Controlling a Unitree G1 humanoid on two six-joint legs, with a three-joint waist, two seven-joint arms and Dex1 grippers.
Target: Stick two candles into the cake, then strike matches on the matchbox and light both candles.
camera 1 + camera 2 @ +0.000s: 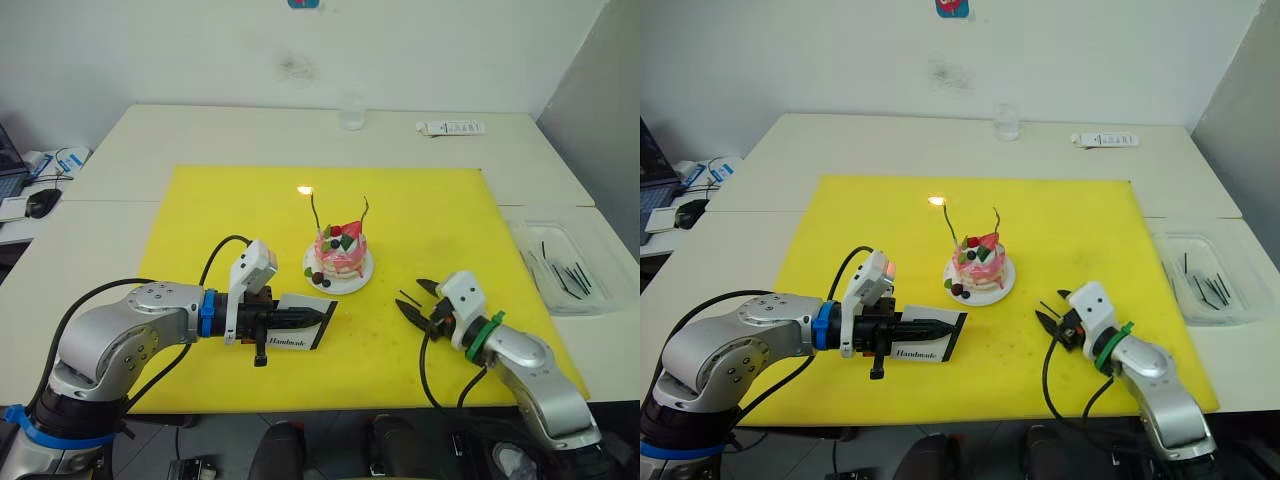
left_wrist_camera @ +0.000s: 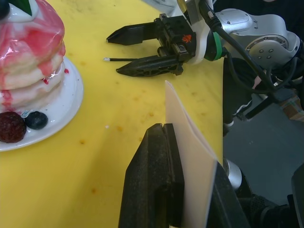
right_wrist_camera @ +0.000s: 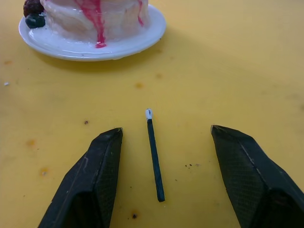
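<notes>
Spreading its two black fingers wide, the right gripper (image 3: 164, 142) sits low over the yellow mat (image 1: 430, 215) with nothing in its grasp. Between the fingertips a single match (image 3: 155, 159) lies flat on the mat, touching neither finger, its pale head pointing away from the claw. Straight ahead of that head, a little way off, stands the cake (image 1: 340, 250) on its small white plate (image 3: 142, 38), pink icing running down its side and dark berries at the plate's rim.

Both candles (image 1: 317, 212) stand upright in the top of the cake, thin and slightly wavy, one on each side of the strawberry.

Across from the right claw, on the far side of the cake's front, the left gripper (image 1: 318, 316) is clamped on the matchbox (image 1: 298, 327). From the left wrist camera, the white box stands on edge between the closed fingers; its printed face with the word "Handmade" shows from the head camera. The box is near the plate without touching it.

Out beyond the right claw, off the mat's edge, a clear plastic tray (image 1: 590, 300) holds more dark matches (image 1: 565, 272). Far behind the cake, a clear glass (image 1: 351, 112) and a white remote (image 1: 450, 127) rest on the table (image 1: 200, 135).
</notes>
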